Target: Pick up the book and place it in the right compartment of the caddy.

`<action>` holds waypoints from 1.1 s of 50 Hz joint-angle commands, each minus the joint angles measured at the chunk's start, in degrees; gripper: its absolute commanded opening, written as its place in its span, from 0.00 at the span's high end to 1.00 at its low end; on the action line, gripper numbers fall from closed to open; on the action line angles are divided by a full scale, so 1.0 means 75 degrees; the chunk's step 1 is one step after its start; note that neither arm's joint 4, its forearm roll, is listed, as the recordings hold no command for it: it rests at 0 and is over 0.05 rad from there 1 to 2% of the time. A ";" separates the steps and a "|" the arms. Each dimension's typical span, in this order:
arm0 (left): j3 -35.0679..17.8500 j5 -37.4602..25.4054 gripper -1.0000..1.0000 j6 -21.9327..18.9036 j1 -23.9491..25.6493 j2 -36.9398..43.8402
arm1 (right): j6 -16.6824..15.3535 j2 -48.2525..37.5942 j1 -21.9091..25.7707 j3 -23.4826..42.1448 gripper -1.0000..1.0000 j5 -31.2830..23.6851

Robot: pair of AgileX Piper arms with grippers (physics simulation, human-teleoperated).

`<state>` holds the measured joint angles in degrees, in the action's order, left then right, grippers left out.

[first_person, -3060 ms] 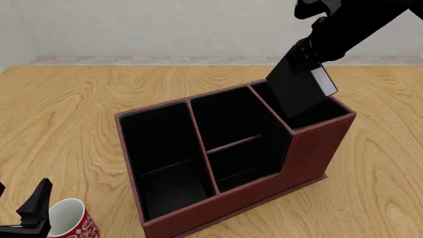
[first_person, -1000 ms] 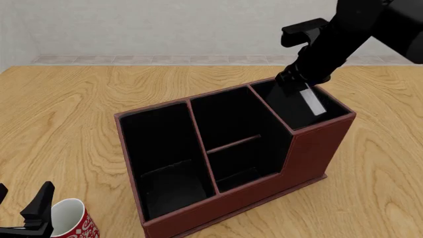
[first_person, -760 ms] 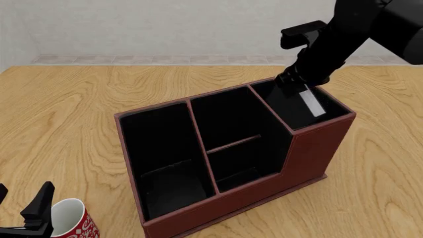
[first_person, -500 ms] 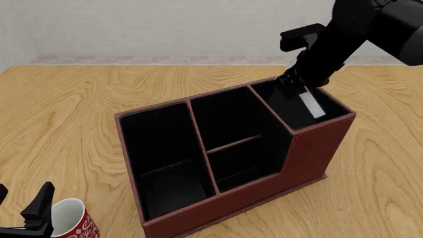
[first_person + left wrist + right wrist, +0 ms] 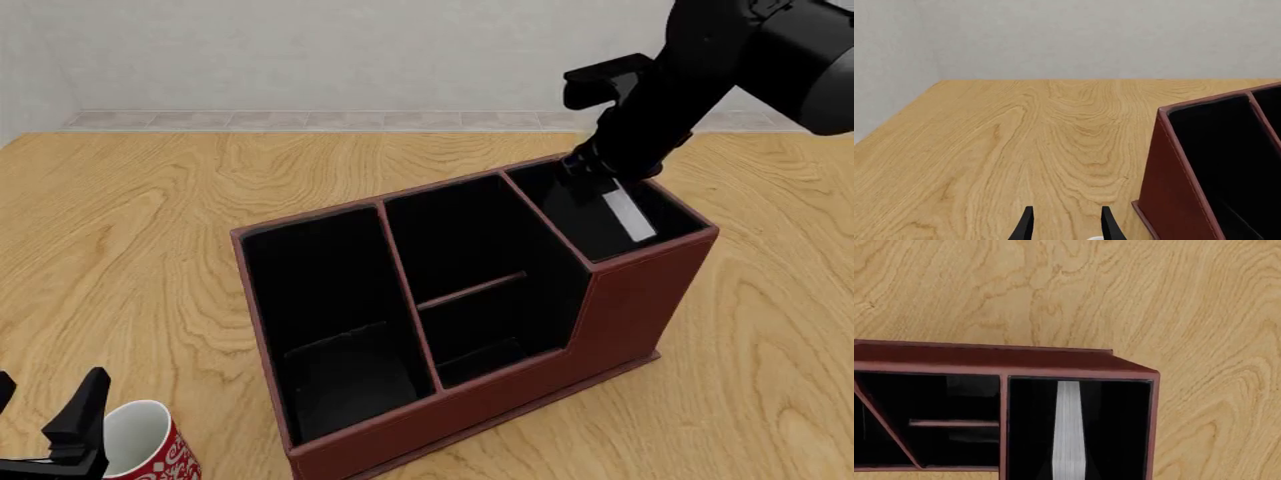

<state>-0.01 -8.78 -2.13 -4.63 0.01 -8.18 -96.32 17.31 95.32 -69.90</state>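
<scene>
The book [image 5: 617, 215] sat inside the right compartment [image 5: 667, 218] of the caddy [image 5: 627, 300], standing on edge with its white page edges up, seen in the front view as a pale strip just below the right gripper [image 5: 597, 172]. In the right wrist view the same page edges [image 5: 1067, 430] ran as a narrow band down the middle of the black-lined section, so the book's long axis lay along the compartment's length, clear of both side walls as far as could be told. The right gripper hung directly over the book's far end at the compartment's mouth; whether its jaws clasped the book or had let go could not be told, since the arm hid them in the front view and they did not show in the wrist view. Judgement: placement essentially done; the remaining move would be a straight lift away along the book's plane. The left gripper [image 5: 1065, 225] hovered low over the tabletop [image 5: 1021, 140] beside the caddy's opposite end, near the red-and-white mug [image 5: 140, 445], jaws narrowly parted and holding nothing, well apart from the book.
</scene>
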 commanded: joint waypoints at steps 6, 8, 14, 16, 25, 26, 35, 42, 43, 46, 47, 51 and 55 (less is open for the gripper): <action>-0.0001 0.0028 0.00 -0.0007 0.0021 0.0000 | 0.0152 0.0036 0.0026 0.0025 1.00 0.0002; -0.0002 0.0030 0.00 -0.0009 0.0021 0.0000 | 0.0136 0.0035 0.0013 0.0012 1.00 0.0002; -0.0002 0.0021 0.00 -0.0011 0.0035 0.0000 | 0.0170 0.0041 0.0065 -0.0009 1.00 0.0005; -0.0003 0.0027 0.00 -0.0007 0.0042 0.0000 | 0.0212 0.0056 0.0097 -0.0037 1.00 0.0005; -0.0005 0.0049 0.00 -0.0025 0.0073 0.0000 | 0.0166 0.0051 0.0082 -0.0034 0.00 0.0007; -0.0005 0.0054 0.00 -0.0023 0.0073 0.0000 | 0.0196 0.0071 0.0128 -0.0063 0.00 0.0009; -0.0005 0.0047 0.00 -0.0031 0.0061 0.0000 | 0.0172 0.0132 0.0135 -0.0121 0.00 0.0005; -0.0003 0.0045 0.00 -0.0013 0.0071 0.0000 | 0.0100 0.0139 0.0101 -0.0118 0.00 0.0005; -0.0002 0.0037 0.00 -0.0027 0.0077 0.0000 | 0.0113 0.0153 0.0107 -0.0143 0.00 0.0004; -0.0004 0.0052 0.00 -0.0015 0.0067 0.0000 | 0.0081 0.0154 0.0085 -0.0111 0.00 0.0004; -0.0004 0.0054 0.00 -0.0023 0.0064 0.0000 | 0.0099 0.0171 0.0107 -0.0131 0.00 0.0003; -0.0004 0.0049 0.00 -0.0030 0.0073 0.0000 | 0.0022 0.0208 0.0069 -0.0150 0.00 0.0002; -0.0004 0.0048 0.00 -0.0019 0.0066 0.0000 | 0.0027 0.0297 0.0104 -0.0175 0.00 0.0007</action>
<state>-0.04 -8.42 -2.31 -4.14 0.01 -7.58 -94.94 18.07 94.33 -69.88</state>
